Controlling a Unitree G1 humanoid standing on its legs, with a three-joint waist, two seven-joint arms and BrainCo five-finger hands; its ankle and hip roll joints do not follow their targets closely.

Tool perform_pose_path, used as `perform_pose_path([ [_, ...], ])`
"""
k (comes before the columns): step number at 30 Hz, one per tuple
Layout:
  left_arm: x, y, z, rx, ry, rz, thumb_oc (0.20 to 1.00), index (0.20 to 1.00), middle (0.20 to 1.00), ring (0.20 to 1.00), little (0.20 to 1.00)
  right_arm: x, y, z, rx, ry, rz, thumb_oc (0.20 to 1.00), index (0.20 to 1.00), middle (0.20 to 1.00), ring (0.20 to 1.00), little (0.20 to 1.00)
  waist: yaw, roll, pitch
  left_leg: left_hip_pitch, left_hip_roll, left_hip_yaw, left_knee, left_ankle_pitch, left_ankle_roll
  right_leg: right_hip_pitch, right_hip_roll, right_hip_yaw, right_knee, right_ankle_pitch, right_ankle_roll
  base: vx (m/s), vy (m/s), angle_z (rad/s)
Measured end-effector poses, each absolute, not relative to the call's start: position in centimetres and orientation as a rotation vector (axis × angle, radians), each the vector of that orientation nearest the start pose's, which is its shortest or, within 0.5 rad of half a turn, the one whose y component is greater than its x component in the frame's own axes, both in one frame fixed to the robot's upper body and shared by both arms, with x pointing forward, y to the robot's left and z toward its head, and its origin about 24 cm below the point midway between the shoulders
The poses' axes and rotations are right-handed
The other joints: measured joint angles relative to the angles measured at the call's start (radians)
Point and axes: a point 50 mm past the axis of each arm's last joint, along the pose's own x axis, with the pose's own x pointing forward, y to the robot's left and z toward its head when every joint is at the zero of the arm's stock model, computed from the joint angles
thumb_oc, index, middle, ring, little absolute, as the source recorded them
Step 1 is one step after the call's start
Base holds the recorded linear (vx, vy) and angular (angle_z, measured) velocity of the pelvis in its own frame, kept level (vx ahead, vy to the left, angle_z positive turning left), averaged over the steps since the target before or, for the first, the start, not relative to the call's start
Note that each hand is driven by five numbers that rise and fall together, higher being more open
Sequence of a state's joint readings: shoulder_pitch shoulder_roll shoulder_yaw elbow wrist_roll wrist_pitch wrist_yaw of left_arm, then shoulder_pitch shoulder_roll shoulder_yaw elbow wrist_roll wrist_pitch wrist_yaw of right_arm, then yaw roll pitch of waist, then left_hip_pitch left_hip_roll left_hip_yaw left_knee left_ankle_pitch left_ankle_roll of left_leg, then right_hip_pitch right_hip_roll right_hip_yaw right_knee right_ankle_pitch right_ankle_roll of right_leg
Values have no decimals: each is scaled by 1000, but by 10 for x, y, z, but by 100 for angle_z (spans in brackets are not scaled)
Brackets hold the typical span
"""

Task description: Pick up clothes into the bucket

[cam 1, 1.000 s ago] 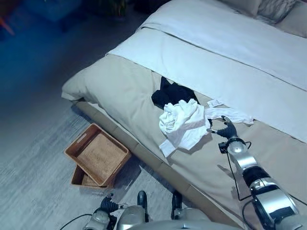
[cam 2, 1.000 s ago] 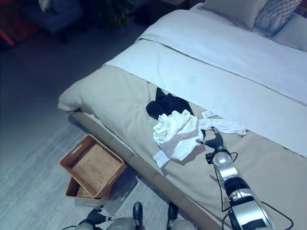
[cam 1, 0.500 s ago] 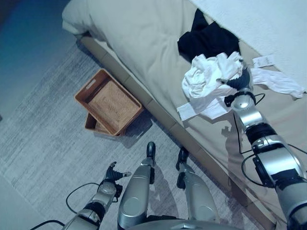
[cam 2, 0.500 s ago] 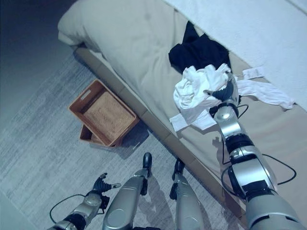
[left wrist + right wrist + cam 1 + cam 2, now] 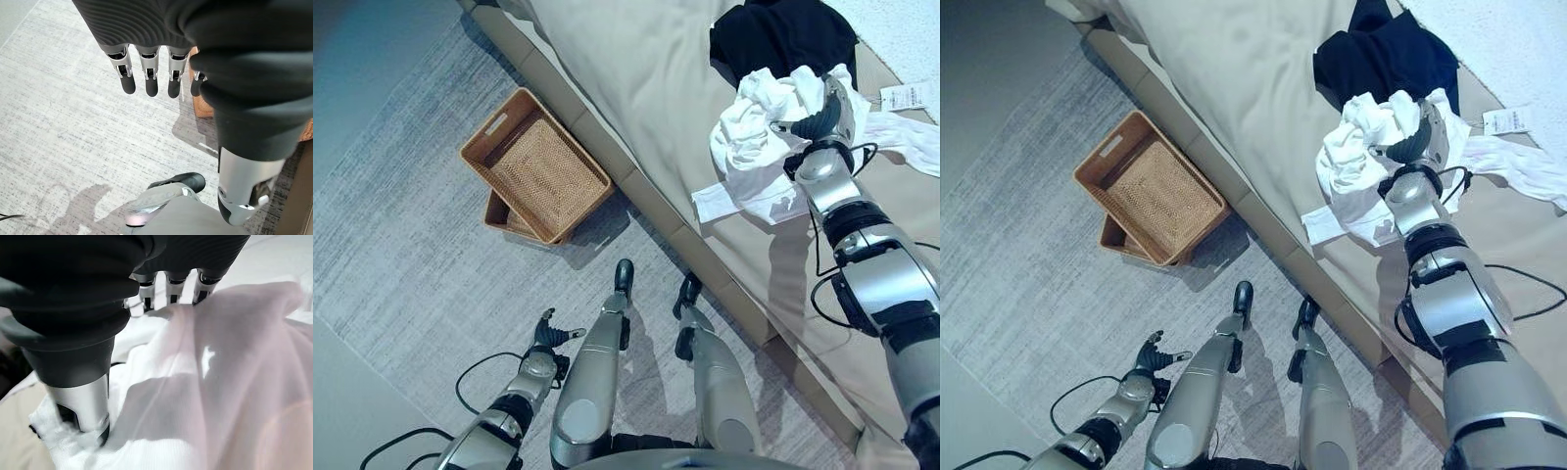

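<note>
A crumpled white garment (image 5: 752, 137) lies near the edge of the beige bed (image 5: 636, 88). My right hand (image 5: 824, 116) is pushed into its right side, and in the right wrist view the white cloth (image 5: 220, 382) lies under the hand (image 5: 78, 318), at the fingertips. A black garment (image 5: 783, 34) lies just beyond it, and another white piece (image 5: 915, 132) with a tag lies to its right. The brown wicker basket (image 5: 499, 122) stands on the floor beside the bed, stacked on a second one. My left hand (image 5: 550, 338) hangs open low over the rug, with fingers (image 5: 151, 78) straight and empty.
A grey woven rug (image 5: 411, 255) covers the floor between me and the basket. The bed's long lower edge (image 5: 656, 211) runs diagonally from the upper left to the lower right, close to the basket.
The camera has tipped down and moved closer. My right hand has gone from beside the white garment into it, and the cloth is now under the hand. The left hand hangs as before.
</note>
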State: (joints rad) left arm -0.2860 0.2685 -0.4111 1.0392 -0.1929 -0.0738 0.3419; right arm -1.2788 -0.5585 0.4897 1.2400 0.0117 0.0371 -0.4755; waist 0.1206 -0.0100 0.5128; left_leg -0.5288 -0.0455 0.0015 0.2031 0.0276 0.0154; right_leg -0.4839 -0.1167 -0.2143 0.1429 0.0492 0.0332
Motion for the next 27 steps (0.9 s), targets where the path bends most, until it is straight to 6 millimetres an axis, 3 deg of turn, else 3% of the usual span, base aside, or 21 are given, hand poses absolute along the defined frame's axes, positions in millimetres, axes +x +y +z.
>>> perform_pose_path([
  [5,247,197,-88,400,629,160,1000,1000,1000,1000,1000,416,-253,261,-882,-103,-590,200,200,200,200,200,-2,-3,-1,-11,1,-1,-2,2,-1,-11,2,-1,-2,1,0,0,0,0],
  [14,260,190,-78,371,583,147,1000,1000,1000,1000,1000,414,-257,277,-906,-107,-564,200,200,200,200,200,-28,-11,-3,-12,1,-2,1,2,-1,-9,4,-1,-5,2,0,5,-12,1],
  [19,257,204,-76,368,582,183,1000,1000,1000,1000,1000,407,-235,321,-845,-357,-508,200,200,200,200,200,-57,-43,-3,25,6,19,6,3,-1,22,7,19,-7,12,-9,22,-9,-12],
  [21,259,211,-68,360,542,197,1000,1000,1000,1000,1000,394,-229,349,-844,-510,-509,200,200,200,200,200,-70,-58,-5,69,6,32,-1,3,-2,55,8,38,-9,13,-8,21,-31,-19],
  [22,261,218,-62,354,512,221,1000,1000,1000,1000,1000,384,-225,366,-814,-613,-520,200,200,200,200,200,-77,-75,-15,87,7,42,-2,3,-2,67,9,50,-11,14,-7,38,-33,-27],
  [25,270,228,-42,348,421,239,1000,1000,1000,1000,1000,366,-230,389,-755,-731,-580,200,200,200,200,200,-81,-97,-31,116,13,56,-7,2,-3,90,15,67,-25,23,-1,42,-46,-20],
  [27,280,224,-11,313,271,217,1000,1000,1000,1000,1000,346,-241,401,-708,-821,-642,200,200,200,200,200,-77,-101,-32,160,17,72,-22,1,-5,128,18,75,-36,30,-1,48,-55,-14],
])
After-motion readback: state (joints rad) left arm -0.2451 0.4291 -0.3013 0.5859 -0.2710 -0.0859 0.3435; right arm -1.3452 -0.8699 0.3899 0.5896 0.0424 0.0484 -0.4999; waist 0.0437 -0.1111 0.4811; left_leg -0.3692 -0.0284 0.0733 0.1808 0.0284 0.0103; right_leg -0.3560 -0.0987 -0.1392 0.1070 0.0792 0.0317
